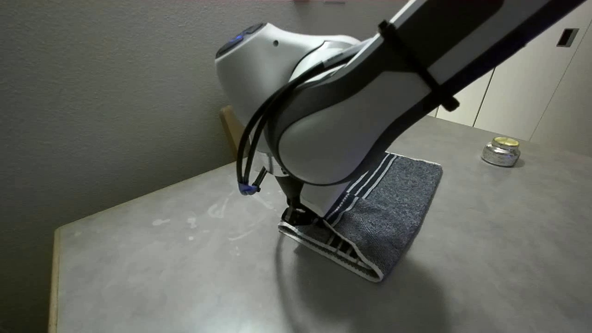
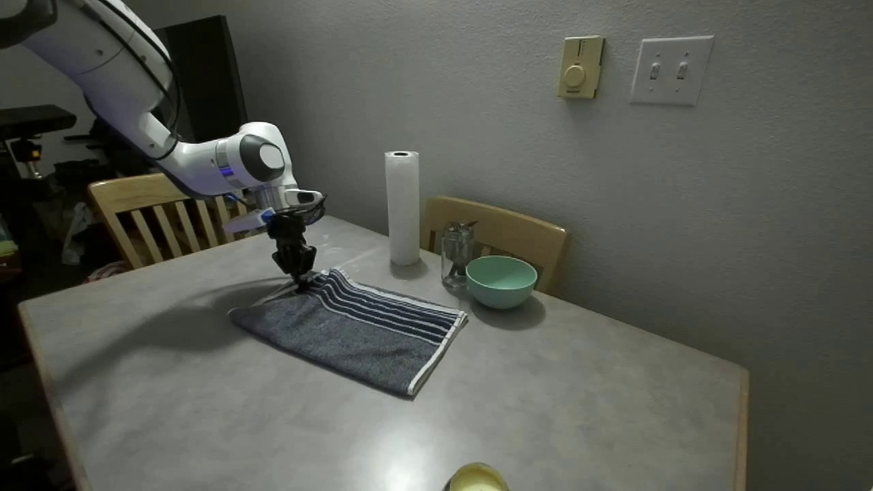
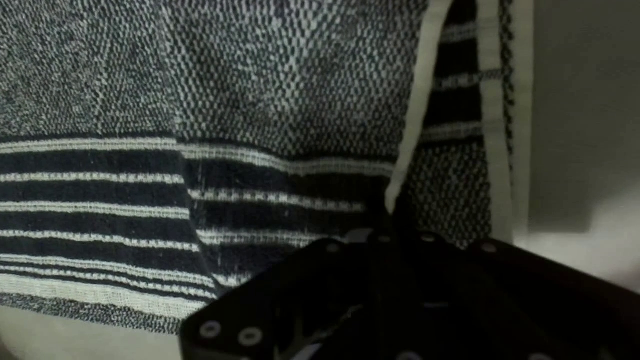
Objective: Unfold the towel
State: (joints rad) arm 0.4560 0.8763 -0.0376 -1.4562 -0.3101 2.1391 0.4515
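Blue-grey towel (image 1: 402, 185) in an ext. view: on table (image 1: 138, 277), layers parted at one end. In an ext. view: gripper (image 2: 301, 282) at its edge, bowl (image 2: 501, 281) nr striped corner. Wrist view: jaws closed up, towel's upper layer pinched btwn.

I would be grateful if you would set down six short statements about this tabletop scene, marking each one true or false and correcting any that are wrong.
1. The gripper is shut on an edge of the towel. True.
2. The towel lies fully unfolded in a single layer. False: part of it is folded over another layer.
3. The towel bears a band of stripes. True.
4. The paper towel roll is lying on its side. False: the paper towel roll stands upright.
5. The green bowl is beside a glass jar. True.
6. The silver jar is resting on the towel. False: the silver jar stands apart from it.
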